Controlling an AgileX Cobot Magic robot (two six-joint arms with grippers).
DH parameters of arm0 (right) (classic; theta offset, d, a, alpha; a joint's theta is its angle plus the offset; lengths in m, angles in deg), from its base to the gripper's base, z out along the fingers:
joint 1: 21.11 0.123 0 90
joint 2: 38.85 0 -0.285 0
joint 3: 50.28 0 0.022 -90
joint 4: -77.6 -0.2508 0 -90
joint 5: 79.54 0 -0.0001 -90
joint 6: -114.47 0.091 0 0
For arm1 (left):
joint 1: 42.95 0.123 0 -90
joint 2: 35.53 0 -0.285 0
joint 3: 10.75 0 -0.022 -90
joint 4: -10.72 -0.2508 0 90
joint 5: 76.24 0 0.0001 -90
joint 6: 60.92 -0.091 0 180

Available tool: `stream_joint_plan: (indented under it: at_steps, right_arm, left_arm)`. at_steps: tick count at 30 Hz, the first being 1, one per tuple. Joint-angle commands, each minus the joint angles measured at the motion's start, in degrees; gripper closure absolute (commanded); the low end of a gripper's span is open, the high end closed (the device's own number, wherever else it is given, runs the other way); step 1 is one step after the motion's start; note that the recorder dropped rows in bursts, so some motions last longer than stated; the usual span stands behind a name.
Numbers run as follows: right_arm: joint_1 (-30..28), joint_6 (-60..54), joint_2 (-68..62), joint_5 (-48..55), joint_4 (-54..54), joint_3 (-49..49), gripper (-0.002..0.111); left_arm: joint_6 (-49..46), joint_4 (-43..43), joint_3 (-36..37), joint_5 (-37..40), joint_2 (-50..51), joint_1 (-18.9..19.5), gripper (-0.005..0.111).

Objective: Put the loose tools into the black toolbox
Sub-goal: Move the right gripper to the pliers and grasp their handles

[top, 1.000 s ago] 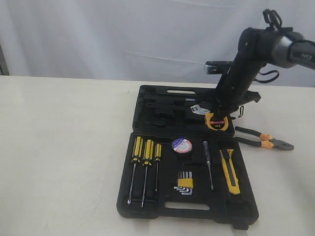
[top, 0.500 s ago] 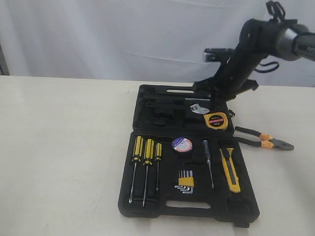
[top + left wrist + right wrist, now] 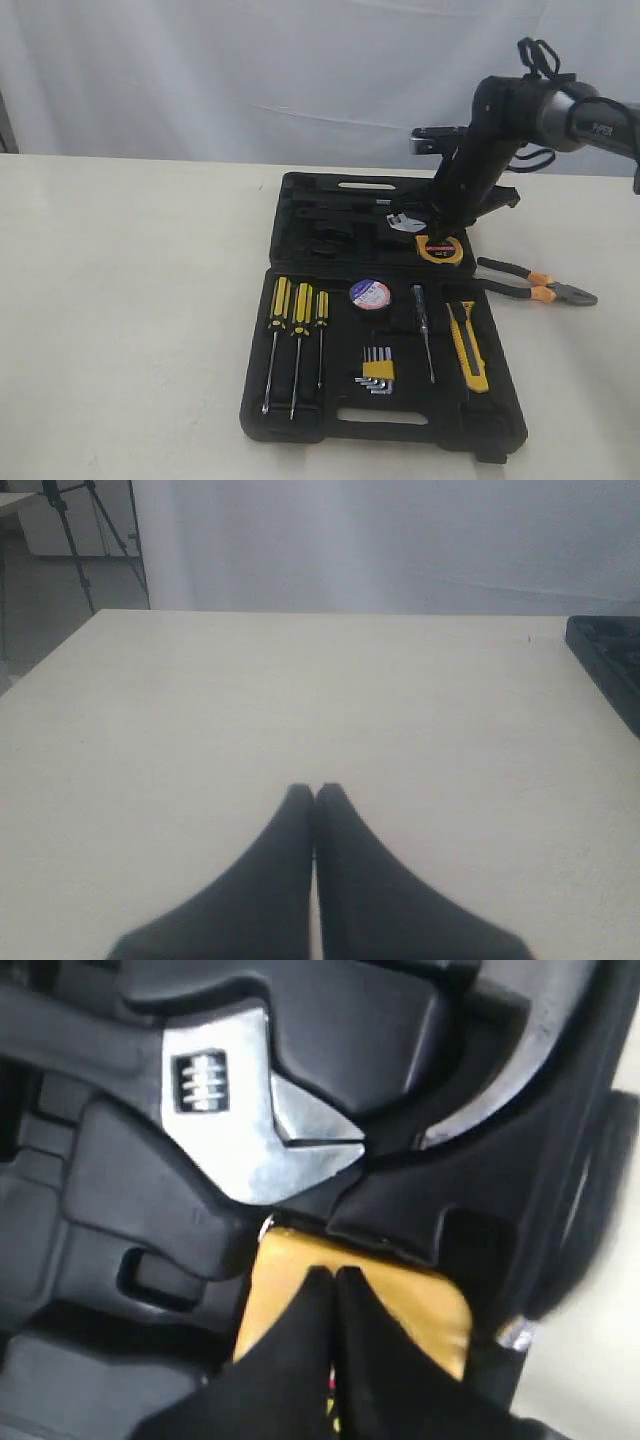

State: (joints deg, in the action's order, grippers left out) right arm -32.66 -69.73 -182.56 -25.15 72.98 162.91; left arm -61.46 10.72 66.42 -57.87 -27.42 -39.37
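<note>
The black toolbox (image 3: 500, 420) lies open on the table, both halves flat. The yellow tape measure (image 3: 441, 249) sits in the far half's right corner. My right gripper (image 3: 440, 232) is shut, and its joined tips (image 3: 333, 1272) rest on top of the tape measure (image 3: 430, 1305). The black tape roll (image 3: 370, 294) and the yellow-black utility knife (image 3: 468, 346) lie in recesses of the near half. The orange-handled pliers (image 3: 535, 283) lie on the table, right of the case. My left gripper (image 3: 315, 790) is shut over bare table, with only the toolbox's edge (image 3: 610, 660) in its view.
Three screwdrivers (image 3: 295, 330), a hex key set (image 3: 376, 370) and a thin tester (image 3: 423, 330) fill the near half. A steel adjustable wrench (image 3: 403, 222) lies in the far half beside the tape measure. A white curtain hangs behind the table.
The right gripper rose off the tape measure half a second ago and has come back down onto it, tips shut. The tools have not moved.
</note>
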Motion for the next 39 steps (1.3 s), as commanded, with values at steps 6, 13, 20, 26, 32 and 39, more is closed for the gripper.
stream_joint_plan:
  at_steps: [6, 13, 20, 26, 32, 39]
  right_arm:
    - [-0.3, -0.1, 5.4, 1.1, 1.8, -0.5, 0.109]
    - [-0.4, 1.5, 13.0, 2.1, 11.5, -0.5, 0.109]
    - [-7.8, -4.5, 15.6, 8.7, 9.3, -0.5, 0.109]
    - [-18.3, -26.6, 14.9, 15.6, -13.4, -4.1, 0.09]
    - [-18.3, -39.7, 14.9, 8.9, -6.5, -13.8, 0.039]
    - [-18.0, -49.2, 14.7, -2.8, -4.1, -20.2, 0.039]
  left_arm:
    - [0.1, 0.0, 0.1, -0.1, -0.3, -0.3, 0.107]
    - [0.1, 0.0, 0.1, -0.1, -0.3, -0.3, 0.107]
    - [0.1, 0.0, 0.1, -0.1, -0.3, -0.3, 0.107]
    - [0.1, 0.0, 0.1, -0.1, -0.3, -0.3, 0.107]
    - [0.1, 0.0, 0.1, -0.1, -0.3, -0.3, 0.107]
    - [0.1, 0.0, 0.1, -0.1, -0.3, -0.3, 0.107]
